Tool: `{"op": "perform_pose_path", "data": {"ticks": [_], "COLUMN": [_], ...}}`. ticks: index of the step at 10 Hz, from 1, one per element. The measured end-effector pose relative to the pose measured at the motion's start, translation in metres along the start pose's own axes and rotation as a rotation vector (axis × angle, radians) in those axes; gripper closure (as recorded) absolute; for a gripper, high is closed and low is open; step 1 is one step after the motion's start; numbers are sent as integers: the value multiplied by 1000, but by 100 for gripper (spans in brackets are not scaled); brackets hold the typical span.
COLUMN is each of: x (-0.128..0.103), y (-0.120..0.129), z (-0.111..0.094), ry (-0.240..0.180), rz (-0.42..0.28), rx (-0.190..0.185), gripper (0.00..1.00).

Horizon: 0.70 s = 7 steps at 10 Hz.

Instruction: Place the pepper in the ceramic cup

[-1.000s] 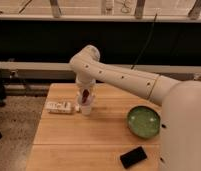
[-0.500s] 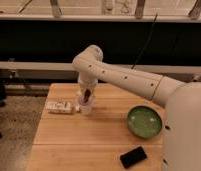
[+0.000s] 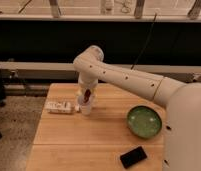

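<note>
The white ceramic cup stands on the wooden table, left of centre. My gripper points down directly over the cup and is shut on the small dark-red pepper. The pepper hangs upright between the fingers, with its lower end at about the cup's rim. The white arm reaches in from the right and hides the back of the cup.
A flat white packet lies just left of the cup. A wide green bowl sits to the right. A black phone lies near the front edge. A dark wall with rails runs behind the table.
The arm has barely moved, with the pepper still held over the cup. Nothing else has moved.
</note>
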Motion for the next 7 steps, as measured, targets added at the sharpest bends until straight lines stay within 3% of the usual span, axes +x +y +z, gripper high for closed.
{"op": "perform_pose_path", "data": {"ticks": [1, 3, 5, 7], "x": [1, 1, 1, 1], "y": [0, 0, 2, 1], "z": [0, 0, 0, 1], "ry": [3, 4, 7, 7], "rz": [0, -3, -3, -5], "rx": [2, 4, 8, 13], "gripper": [61, 56, 72, 76]}}
